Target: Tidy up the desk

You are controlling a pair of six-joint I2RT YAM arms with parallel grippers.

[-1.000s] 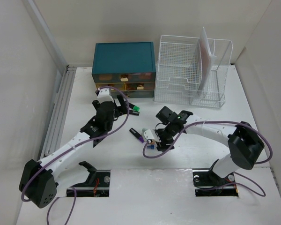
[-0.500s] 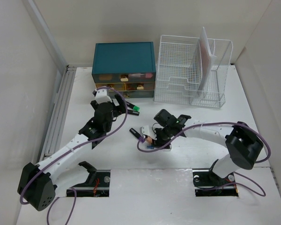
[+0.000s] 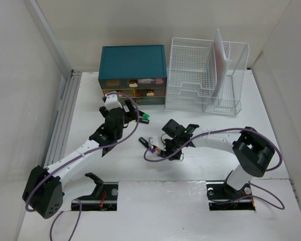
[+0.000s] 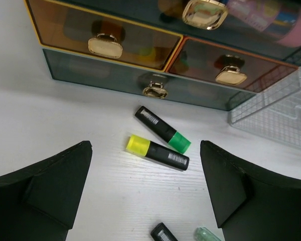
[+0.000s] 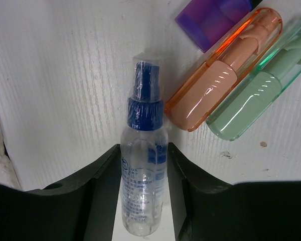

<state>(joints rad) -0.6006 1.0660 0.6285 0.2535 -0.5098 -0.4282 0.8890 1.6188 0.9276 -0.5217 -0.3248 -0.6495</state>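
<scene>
The white desk [image 3: 85,100] holds loose items. My right gripper [image 3: 164,148] is low at the desk's middle, shut on a clear spray bottle with a blue cap [image 5: 143,181] that lies between its fingers [image 5: 103,175]. An orange tube [image 5: 226,70], a green tube [image 5: 256,85] and a purple-capped highlighter [image 5: 213,17] lie just beyond the bottle. My left gripper [image 4: 145,191] is open and empty above a green-capped highlighter [image 4: 163,129] and a yellow-capped highlighter [image 4: 158,152], in front of the drawers.
A teal drawer chest with gold handles [image 3: 133,68] stands at the back, also in the left wrist view [image 4: 115,80]. A white wire-mesh file rack [image 3: 205,75] holding papers stands to its right. Grooved rails [image 3: 62,120] run along the left edge.
My right gripper has moved left and down onto the spray bottle and now grips it. My left gripper has shifted slightly towards the drawers.
</scene>
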